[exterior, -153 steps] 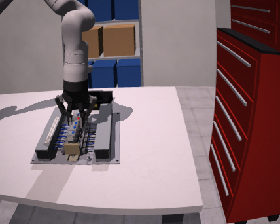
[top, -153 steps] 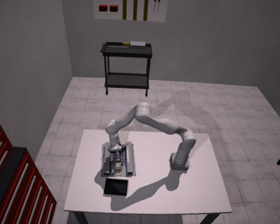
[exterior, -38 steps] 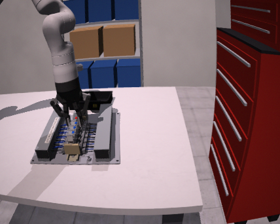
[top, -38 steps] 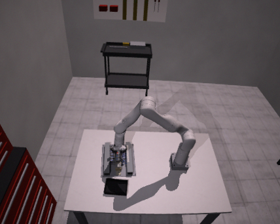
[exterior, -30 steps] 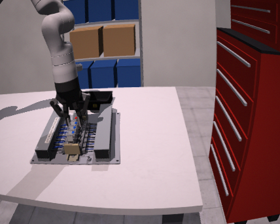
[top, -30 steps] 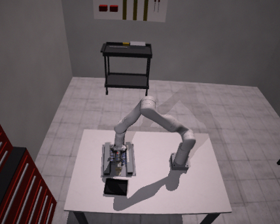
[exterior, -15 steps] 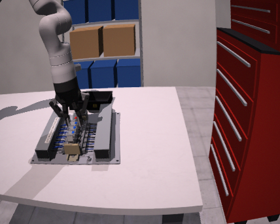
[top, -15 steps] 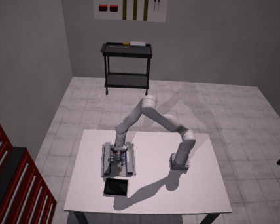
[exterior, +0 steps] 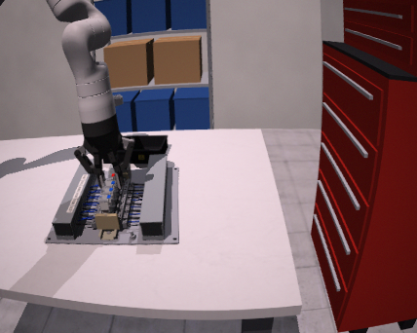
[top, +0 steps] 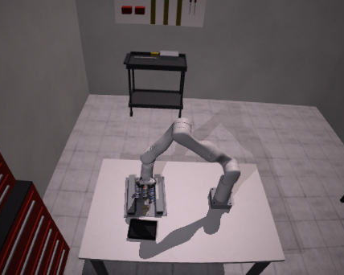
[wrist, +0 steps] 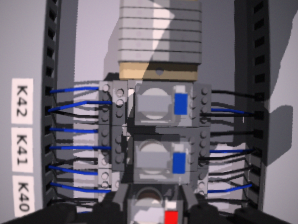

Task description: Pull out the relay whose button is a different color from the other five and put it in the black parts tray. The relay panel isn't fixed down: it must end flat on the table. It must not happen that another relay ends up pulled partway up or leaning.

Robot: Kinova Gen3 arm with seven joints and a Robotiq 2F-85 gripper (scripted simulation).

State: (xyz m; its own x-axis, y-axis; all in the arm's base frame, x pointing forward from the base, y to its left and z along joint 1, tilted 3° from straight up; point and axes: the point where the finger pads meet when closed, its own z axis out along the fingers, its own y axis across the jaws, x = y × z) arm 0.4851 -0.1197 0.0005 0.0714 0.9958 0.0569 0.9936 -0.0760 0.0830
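Observation:
The grey relay panel (exterior: 118, 204) lies flat on the white table, with a row of relays down its middle. My gripper (exterior: 109, 179) stands over the middle of the row and is shut on the red-button relay (wrist: 159, 211), seen at the bottom edge of the wrist view. That relay's red button also shows between my fingers in the exterior view (exterior: 114, 174). Two blue-button relays (wrist: 159, 105) (wrist: 160, 161) sit beyond it in the wrist view. The black parts tray (top: 142, 231) lies on the table by the panel's end; it also shows in the exterior view (exterior: 149, 143), behind my gripper.
A tan block (exterior: 106, 221) sits at the near end of the relay row. Labels K40 to K42 (wrist: 21, 155) run along one side duct. The arm's base (top: 222, 198) stands on the table to the right. A red tool cabinet (exterior: 376, 166) stands beside the table.

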